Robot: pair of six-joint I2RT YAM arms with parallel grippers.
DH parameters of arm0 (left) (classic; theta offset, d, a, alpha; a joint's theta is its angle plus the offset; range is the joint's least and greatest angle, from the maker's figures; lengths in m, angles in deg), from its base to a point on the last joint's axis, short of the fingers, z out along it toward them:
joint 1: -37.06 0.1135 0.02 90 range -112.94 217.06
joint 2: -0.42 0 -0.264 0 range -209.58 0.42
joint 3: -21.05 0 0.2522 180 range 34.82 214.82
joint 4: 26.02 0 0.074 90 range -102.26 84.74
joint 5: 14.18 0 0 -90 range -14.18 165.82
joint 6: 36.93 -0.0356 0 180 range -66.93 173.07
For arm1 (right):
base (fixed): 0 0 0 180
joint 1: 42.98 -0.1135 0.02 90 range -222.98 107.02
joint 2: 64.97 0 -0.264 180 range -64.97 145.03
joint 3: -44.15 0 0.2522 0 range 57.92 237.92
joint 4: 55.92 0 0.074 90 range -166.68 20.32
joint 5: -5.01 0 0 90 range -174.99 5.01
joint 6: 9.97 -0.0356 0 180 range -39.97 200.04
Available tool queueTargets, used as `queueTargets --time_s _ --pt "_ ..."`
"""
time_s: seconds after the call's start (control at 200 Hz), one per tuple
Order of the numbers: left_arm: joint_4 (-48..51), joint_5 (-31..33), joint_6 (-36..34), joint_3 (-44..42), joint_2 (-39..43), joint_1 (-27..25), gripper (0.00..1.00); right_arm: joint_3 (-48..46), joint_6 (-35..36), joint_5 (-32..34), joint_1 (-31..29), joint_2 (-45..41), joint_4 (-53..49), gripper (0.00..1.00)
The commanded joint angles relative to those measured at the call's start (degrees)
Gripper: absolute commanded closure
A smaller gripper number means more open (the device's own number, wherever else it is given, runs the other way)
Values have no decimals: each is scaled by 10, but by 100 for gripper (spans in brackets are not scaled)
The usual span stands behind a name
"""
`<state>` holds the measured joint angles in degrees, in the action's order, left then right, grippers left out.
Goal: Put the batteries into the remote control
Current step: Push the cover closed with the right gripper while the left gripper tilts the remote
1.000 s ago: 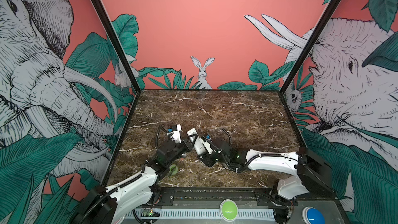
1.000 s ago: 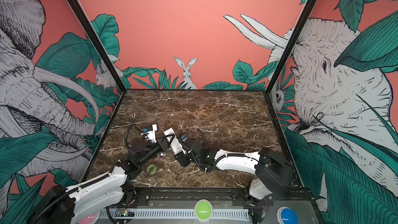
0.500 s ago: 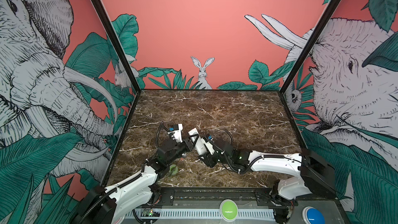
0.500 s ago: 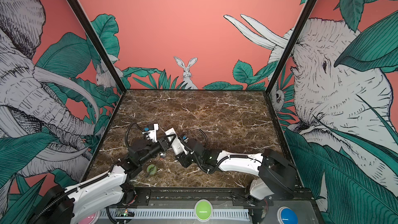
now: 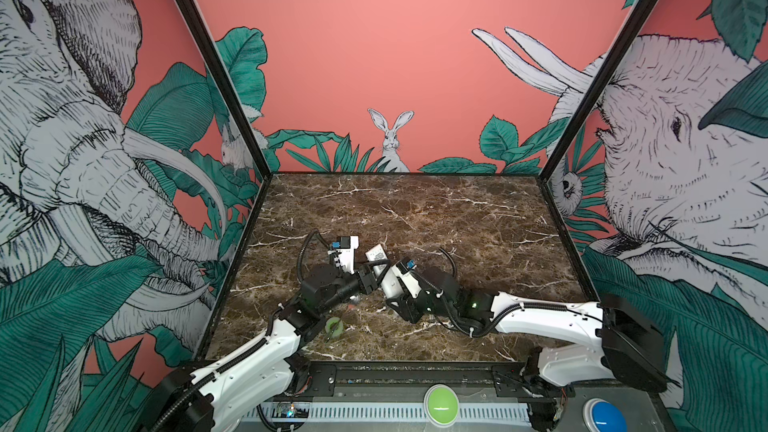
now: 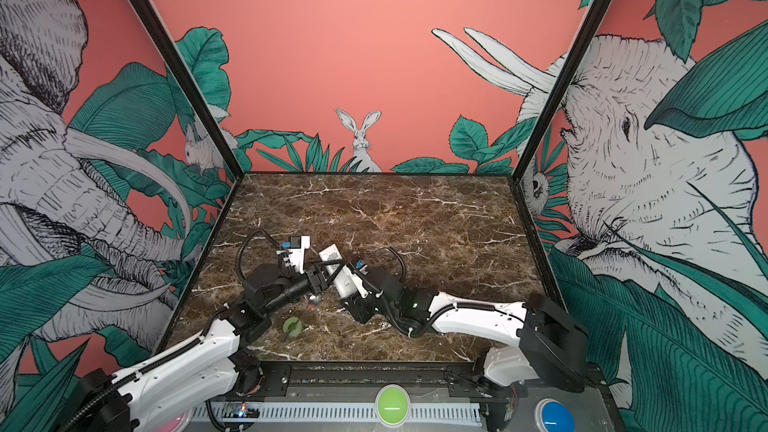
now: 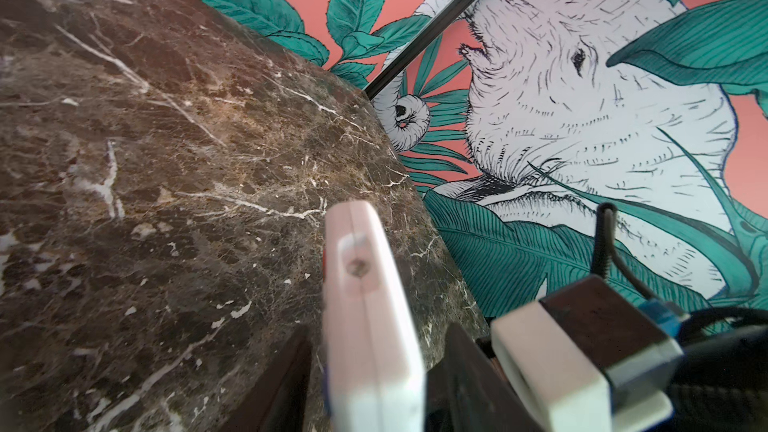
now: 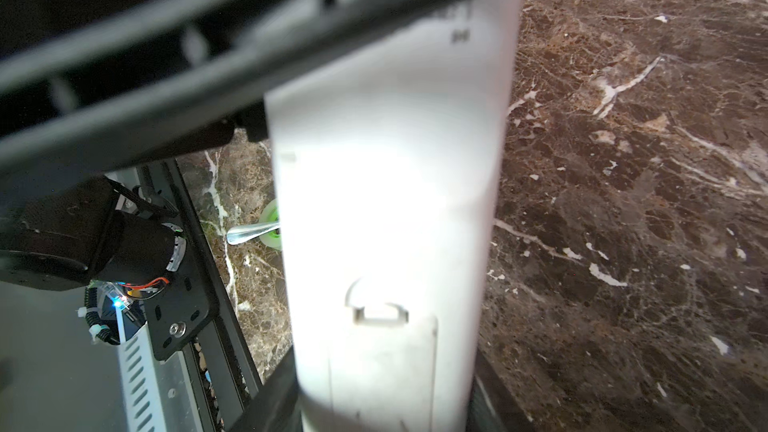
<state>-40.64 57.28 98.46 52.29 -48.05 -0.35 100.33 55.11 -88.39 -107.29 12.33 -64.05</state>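
Observation:
The white remote control (image 5: pixel 377 257) (image 6: pixel 331 255) hangs tilted above the marble, its plain back with the closed cover strip facing the right wrist camera (image 8: pixel 390 201). My right gripper (image 8: pixel 380 384) (image 5: pixel 388 282) is shut on its lower end, one finger on each long side. My left gripper (image 7: pixel 376 334) (image 5: pixel 370 280) straddles the remote's (image 7: pixel 370 305) edge. It is open, with a gap between each dark finger (image 7: pixel 461 367) and the plastic. The batteries are out of view.
A green tape roll (image 5: pixel 334 324) (image 6: pixel 292 326) lies on the marble near the left arm, with a metal spoon (image 8: pixel 249 234) beside it. The black front rail (image 5: pixel 415 371) borders the table; painted walls close the back and both sides.
My left gripper's jaws are still open around the remote control. The right gripper keeps its hold, and both arms stay almost where they were.

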Motion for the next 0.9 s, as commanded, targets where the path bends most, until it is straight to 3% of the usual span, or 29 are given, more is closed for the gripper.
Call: queueTargets --time_s 0.0,0.315,0.57,0.895 --pt "14 -56 -39 27 19 3 46 2 16 8 7 -26 8 79" --pt "18 -108 -61 42 54 3 42 -6 42 -72 26 -92 19 79" --pt "-8 -192 -74 57 60 3 24 -20 37 -126 50 -138 26 78" --pt "-55 -244 -62 61 65 4 10 -27 20 -226 66 -156 88 78"
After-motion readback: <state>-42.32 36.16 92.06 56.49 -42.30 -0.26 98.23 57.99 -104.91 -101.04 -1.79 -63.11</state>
